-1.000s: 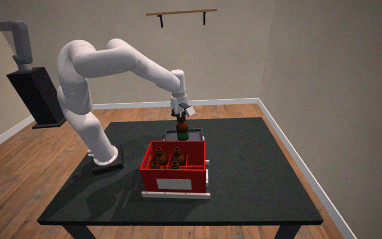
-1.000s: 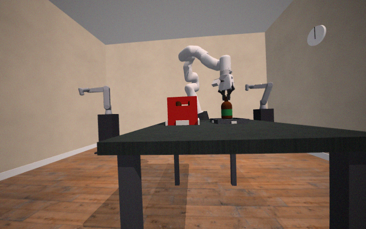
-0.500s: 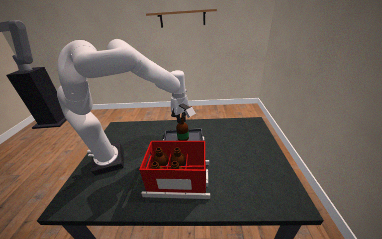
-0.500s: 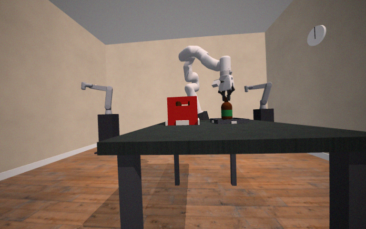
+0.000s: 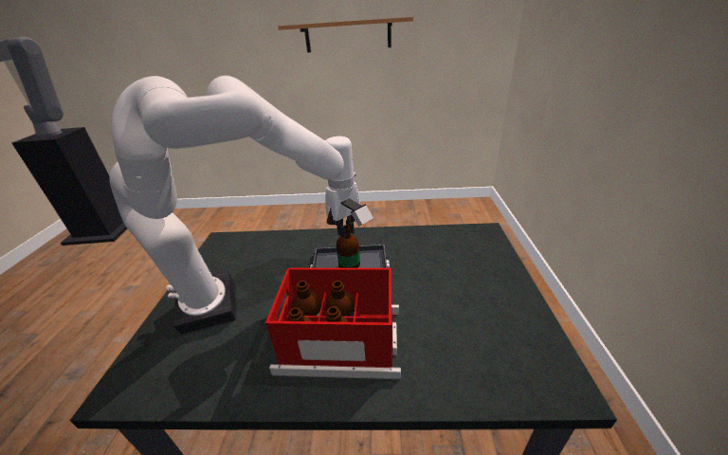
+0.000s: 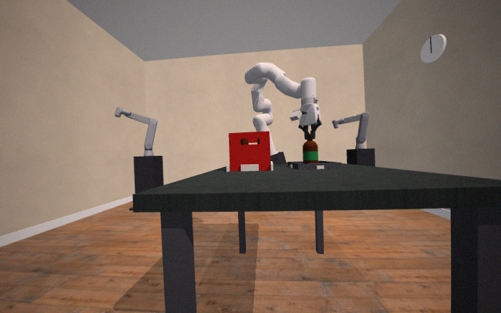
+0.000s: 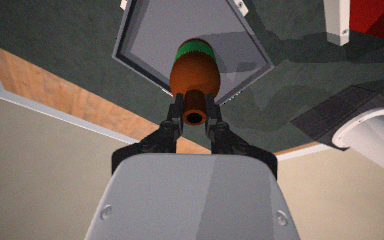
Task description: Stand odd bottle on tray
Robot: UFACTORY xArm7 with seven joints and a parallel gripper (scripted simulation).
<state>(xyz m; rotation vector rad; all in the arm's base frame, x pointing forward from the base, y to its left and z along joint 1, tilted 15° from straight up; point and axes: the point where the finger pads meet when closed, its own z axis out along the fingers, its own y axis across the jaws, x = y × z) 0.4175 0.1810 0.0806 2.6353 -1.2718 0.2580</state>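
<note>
Beneath the gripper (image 5: 344, 229) (image 6: 310, 137) (image 7: 194, 102) and off to its base side stretches the table (image 5: 482, 343) (image 6: 295, 184) (image 7: 280, 85), the largest thing around it; the far edge lies just beyond the gripper in the top view, while much more tabletop runs out past the crate toward the near edge. Next in size, the red crate (image 5: 333, 332) (image 6: 249, 154) (image 7: 367, 17) stands beside and below the gripper, apart from it, level between pale blocks. Four bottles stand in it, necks up, under their own open mouths. Its wall rises near the tray, so the roomier way out for the fingers looks to be straight up.

Directly under the gripper is the shallow gray tray (image 5: 381, 256) (image 6: 332, 163) (image 7: 150, 25), with a low raised rim and small stops outside it. The fifth bottle (image 5: 348, 250) (image 6: 310, 150) (image 7: 195, 75), brown with a green band, is upright over the tray floor, inside the rim; whether its base truly touches I cannot tell. The fingers are clenched around its neck, one on each side, just below the mouth.

Placing looks to be the step in hand, nearly finished if this is the odd neck, which I cannot confirm. Next would come settling the base flat, spreading the fingers evenly, and rising vertically without brushing the neck.
</note>
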